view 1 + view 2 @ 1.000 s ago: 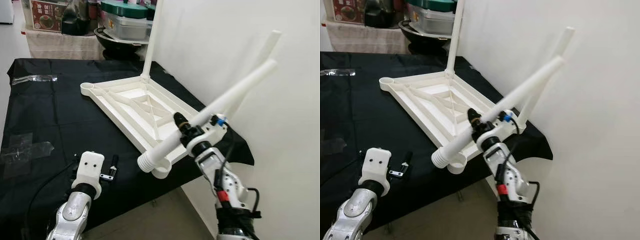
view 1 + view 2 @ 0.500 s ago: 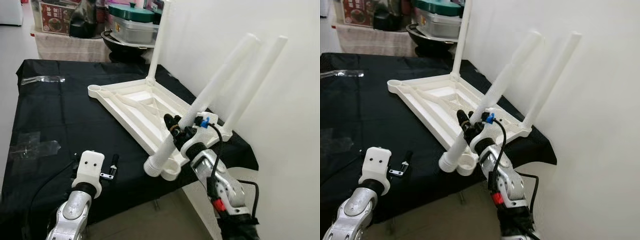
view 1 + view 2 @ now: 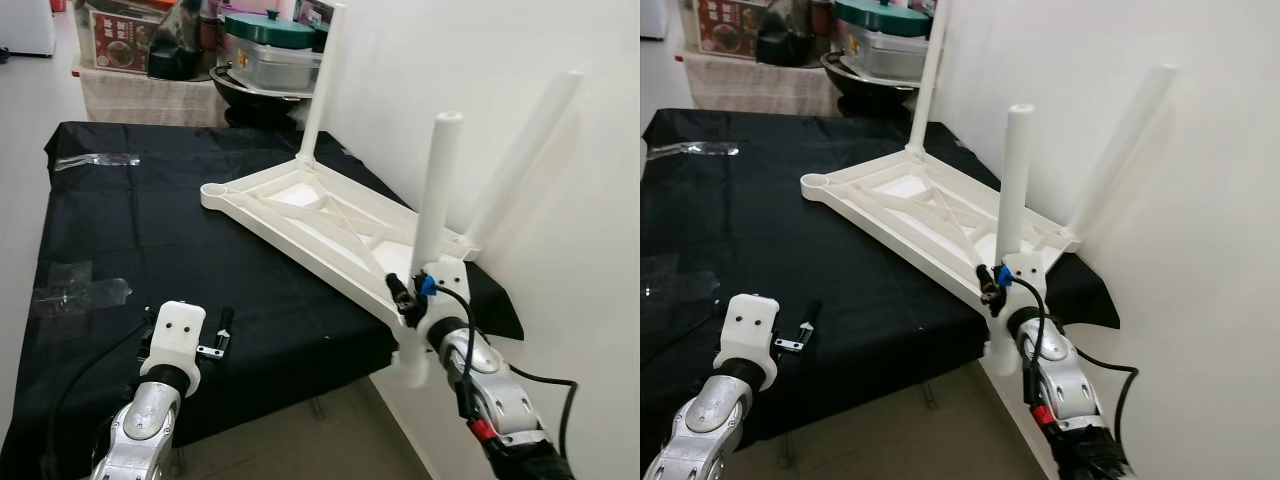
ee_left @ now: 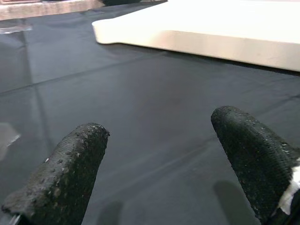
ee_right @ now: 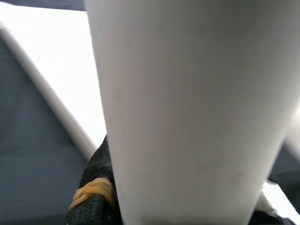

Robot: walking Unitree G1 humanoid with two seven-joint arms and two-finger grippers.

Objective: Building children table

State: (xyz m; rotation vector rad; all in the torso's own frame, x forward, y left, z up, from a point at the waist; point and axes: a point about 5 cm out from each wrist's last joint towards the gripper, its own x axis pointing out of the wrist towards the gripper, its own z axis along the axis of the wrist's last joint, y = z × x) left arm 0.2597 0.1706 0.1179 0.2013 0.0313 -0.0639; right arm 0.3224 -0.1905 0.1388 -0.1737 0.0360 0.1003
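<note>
The white children's tabletop (image 3: pixel 300 205) lies upside down on the black-clothed table (image 3: pixel 130 230). One white leg (image 3: pixel 322 80) stands upright in its far corner. Another leg (image 3: pixel 525 150) leans up along the wall from the right corner. The left corner socket (image 3: pixel 213 190) is empty. My right gripper (image 3: pixel 405 295) is shut on a third white leg (image 3: pixel 437 200), held nearly upright at the tabletop's near corner. That leg's lower end (image 3: pixel 415 368) hangs below the table edge. My left gripper (image 3: pixel 222 330) hovers open over the cloth near the front edge, its fingers (image 4: pixel 70 173) wide apart with nothing between them.
A white wall (image 3: pixel 570 300) runs close along the right side. Pots and boxes (image 3: pixel 265 50) crowd a cloth-covered stand behind the table. Clear tape patches (image 3: pixel 75 290) stick to the cloth at left. Bare floor (image 3: pixel 340 430) lies past the front edge.
My right gripper has swung the held leg from a steep slant to nearly upright and carried it down to the tabletop's near corner. The camera has shifted. The left arm has stayed put.
</note>
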